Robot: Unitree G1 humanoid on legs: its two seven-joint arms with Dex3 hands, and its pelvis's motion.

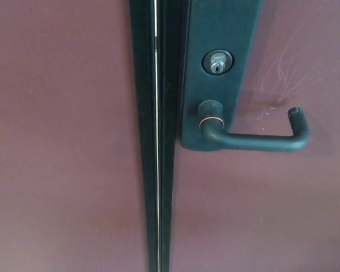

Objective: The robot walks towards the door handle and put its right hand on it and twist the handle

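The black metal lever door handle [255, 139] sits level on my maroon door [283, 215], below the round silver keyhole [217, 62]; neither of my hands shows, so I cannot tell how my fingers stand

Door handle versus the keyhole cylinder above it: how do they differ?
The door handle is a long black lever running right, its tip bent upward; the keyhole cylinder is a small silver round. The handle juts off the black plate; the cylinder sits recessed. Both mount on that plate.
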